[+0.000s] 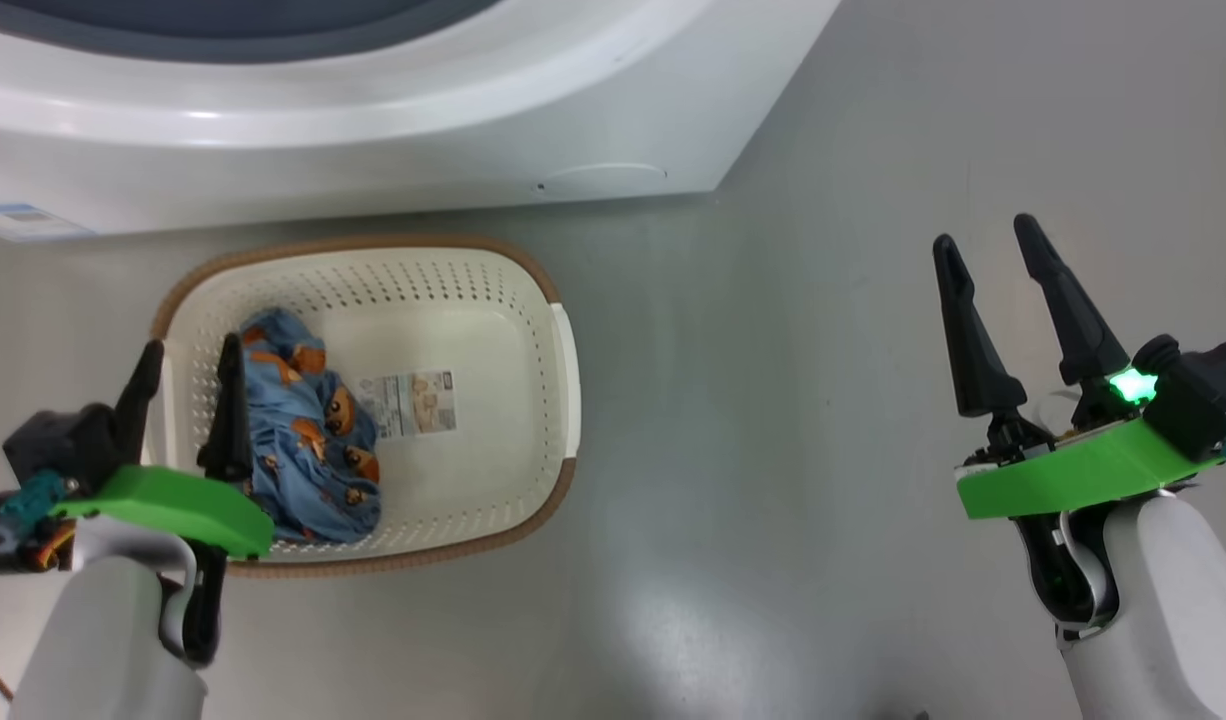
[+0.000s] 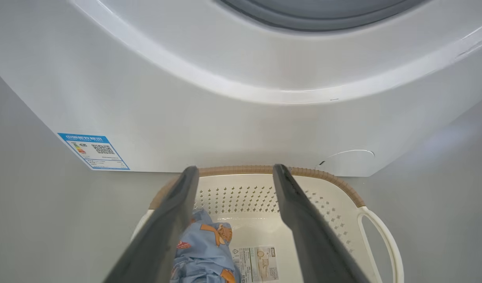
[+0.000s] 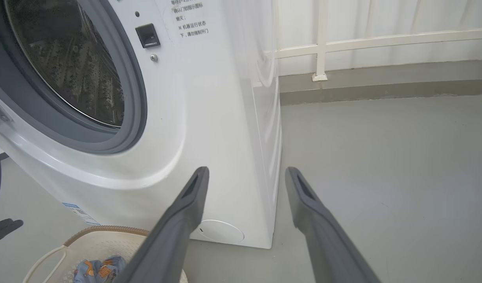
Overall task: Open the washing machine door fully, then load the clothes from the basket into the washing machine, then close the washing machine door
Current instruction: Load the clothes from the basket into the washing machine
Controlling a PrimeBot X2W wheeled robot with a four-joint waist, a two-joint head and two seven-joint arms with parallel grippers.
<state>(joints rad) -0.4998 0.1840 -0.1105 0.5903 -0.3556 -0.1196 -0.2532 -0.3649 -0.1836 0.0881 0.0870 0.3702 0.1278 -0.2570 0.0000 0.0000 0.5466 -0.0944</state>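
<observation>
A: Washing machine: mouth uncovered, steel drum bare. I judge that loading is the step in hand.

B: Basket?

A: On the floor, just in front of the machine, which makes for a short carry. Clothes bunched at its left end, label bare beside them.

B: Tools?

A: Left tool spread, hanging over that left end by the bundle's edge. Probably poised to pick; nothing pinched. Right tool spread too, empty, well apart over bare floor, out of the way.
</observation>
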